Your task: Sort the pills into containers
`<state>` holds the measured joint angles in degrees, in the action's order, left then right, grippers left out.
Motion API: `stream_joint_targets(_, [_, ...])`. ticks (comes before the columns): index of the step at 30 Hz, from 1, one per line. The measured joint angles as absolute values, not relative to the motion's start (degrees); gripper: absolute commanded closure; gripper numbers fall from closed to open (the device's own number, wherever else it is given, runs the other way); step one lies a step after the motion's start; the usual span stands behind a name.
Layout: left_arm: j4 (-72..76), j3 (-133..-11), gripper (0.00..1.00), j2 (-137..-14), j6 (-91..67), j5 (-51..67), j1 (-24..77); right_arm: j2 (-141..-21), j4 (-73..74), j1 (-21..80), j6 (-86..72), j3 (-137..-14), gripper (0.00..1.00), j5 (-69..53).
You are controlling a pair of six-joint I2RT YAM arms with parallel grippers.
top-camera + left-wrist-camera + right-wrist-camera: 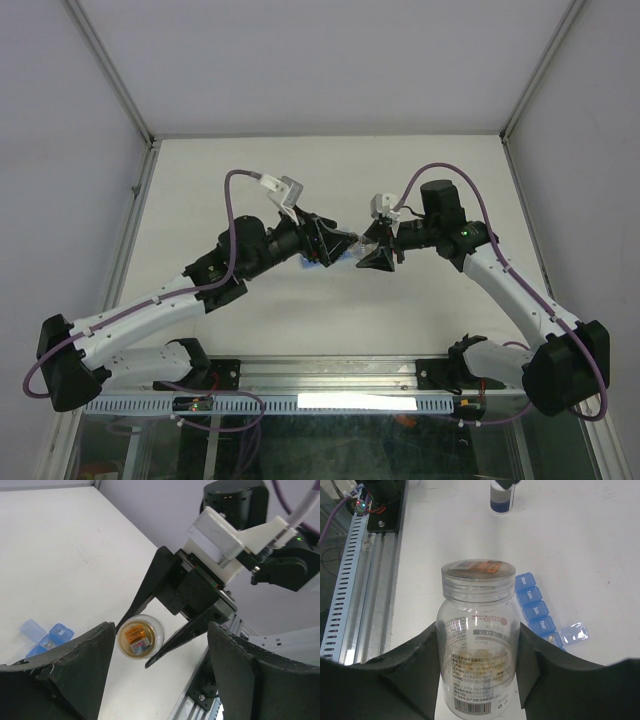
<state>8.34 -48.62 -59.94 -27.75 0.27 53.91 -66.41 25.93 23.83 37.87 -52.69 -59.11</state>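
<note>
- The right jaws are clenched on a small clear plastic bottle (477, 605) with a printed label. One black finger (415, 665) presses each side of its body.
- The bottle is held above the white bench (300, 180), its lidded neck pointing away from the right wrist and towards the left arm.
- The pills (487, 664), tiny orange-tan bits, sit in a heap inside the bottle, between the two right fingers.
- The left jaws are released and spread wide, with nothing between them. They face the right jaws across a short gap over the middle of the bench.
- In the left wrist view the bottle's round end shows in the gap between the left fingers (75, 665). It lies beyond their tips and touches neither.
- The containers (536, 609), a narrow translucent blue plastic strip of small square compartments, lie flat on the bench.
- In the right wrist view the strip is just beside the bottle, lower down, and clear of both right fingers.
- Four of the strip's lids are closed and carry white lettering. The end lid (574, 632) is flipped open.
- Something pale tan shows in the open compartment, but I cannot tell whether it is a pill.
- In the top view the strip peeks out beside the left jaws, partly hidden by them.
- A slotted grey rail (350, 580) runs along the bench's near edge.
</note>
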Motion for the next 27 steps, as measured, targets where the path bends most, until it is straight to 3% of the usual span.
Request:
stream_joint_targets(13, [0.86, -53.52, 0.41, -68.29, -25.98, -2.26, 54.83, -66.85, 25.93, 23.83, 37.89, -52.69, 1.0, -59.09])
stream_joint_targets(21, [-0.05, -55.0, 0.59, -69.58, -25.5, 0.1, 54.76, -66.87, 26.06, 23.83, 37.89, -52.69, 1.0, -59.09])
stream_joint_targets(27, [-1.08, -55.68, 0.62, -69.93, -24.05, 0.91, 54.74, -66.87, 26.76, 23.81, 37.89, -52.69, 1.0, -59.0])
